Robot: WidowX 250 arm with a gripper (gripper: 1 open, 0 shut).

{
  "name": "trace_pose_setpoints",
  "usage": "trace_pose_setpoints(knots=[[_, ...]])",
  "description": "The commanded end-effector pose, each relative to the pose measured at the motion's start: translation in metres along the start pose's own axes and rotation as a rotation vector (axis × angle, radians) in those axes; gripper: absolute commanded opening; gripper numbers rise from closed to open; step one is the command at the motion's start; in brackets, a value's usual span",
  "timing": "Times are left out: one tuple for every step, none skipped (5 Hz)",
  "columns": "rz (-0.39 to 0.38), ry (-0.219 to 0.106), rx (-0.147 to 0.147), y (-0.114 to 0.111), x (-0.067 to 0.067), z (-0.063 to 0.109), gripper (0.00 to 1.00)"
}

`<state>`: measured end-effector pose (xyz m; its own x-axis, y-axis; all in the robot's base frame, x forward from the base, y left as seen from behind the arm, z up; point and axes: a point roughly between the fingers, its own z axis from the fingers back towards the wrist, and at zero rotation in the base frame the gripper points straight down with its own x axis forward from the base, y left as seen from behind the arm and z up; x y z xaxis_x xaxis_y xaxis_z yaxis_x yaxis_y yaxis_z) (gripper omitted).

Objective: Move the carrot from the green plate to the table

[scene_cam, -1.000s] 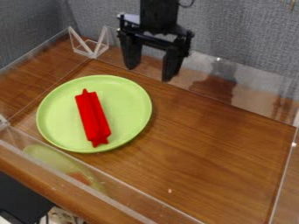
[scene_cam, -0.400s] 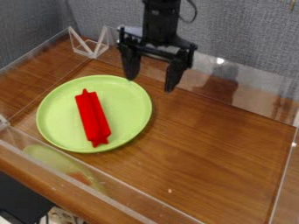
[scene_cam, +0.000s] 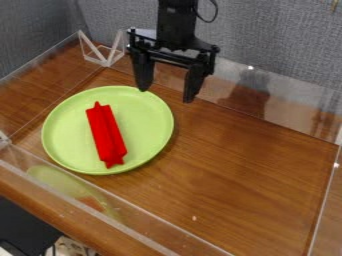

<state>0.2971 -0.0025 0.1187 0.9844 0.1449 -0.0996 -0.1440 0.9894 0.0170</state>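
Note:
The carrot [scene_cam: 104,132], a bright red bar-shaped block, lies lengthwise in the middle of the round lime-green plate [scene_cam: 147,125]. The plate rests on the glossy reddish-brown table [scene_cam: 241,170]. My gripper [scene_cam: 166,83] hangs pointing down over the plate's far right rim, up and to the right of the carrot and apart from it. Its two black fingers stand wide open with nothing between them.
Low clear acrylic walls [scene_cam: 134,222] border the tabletop on all sides. A small clear wire-like stand [scene_cam: 100,45] sits in the far left corner behind the arm. Bare wood stretches to the right of the plate.
The gripper has shifted slightly left toward the plate and rolled a little about its vertical axis. Its fingers stay open; carrot and plate have not moved.

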Motion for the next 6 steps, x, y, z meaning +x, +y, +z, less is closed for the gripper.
trace_pose_setpoints(knots=[[0.045, -0.032, -0.030, 0.000, 0.002, 0.008, 1.00], [-0.029, -0.027, -0.027, -0.001, 0.000, 0.008, 1.00], [-0.088, -0.024, -0.023, -0.002, -0.002, 0.009, 1.00], [-0.116, -0.031, -0.021, -0.004, -0.005, 0.013, 1.00], [-0.197, -0.044, -0.013, 0.000, 0.000, 0.017, 1.00], [-0.270, -0.063, -0.005, 0.003, 0.004, 0.023, 1.00]])
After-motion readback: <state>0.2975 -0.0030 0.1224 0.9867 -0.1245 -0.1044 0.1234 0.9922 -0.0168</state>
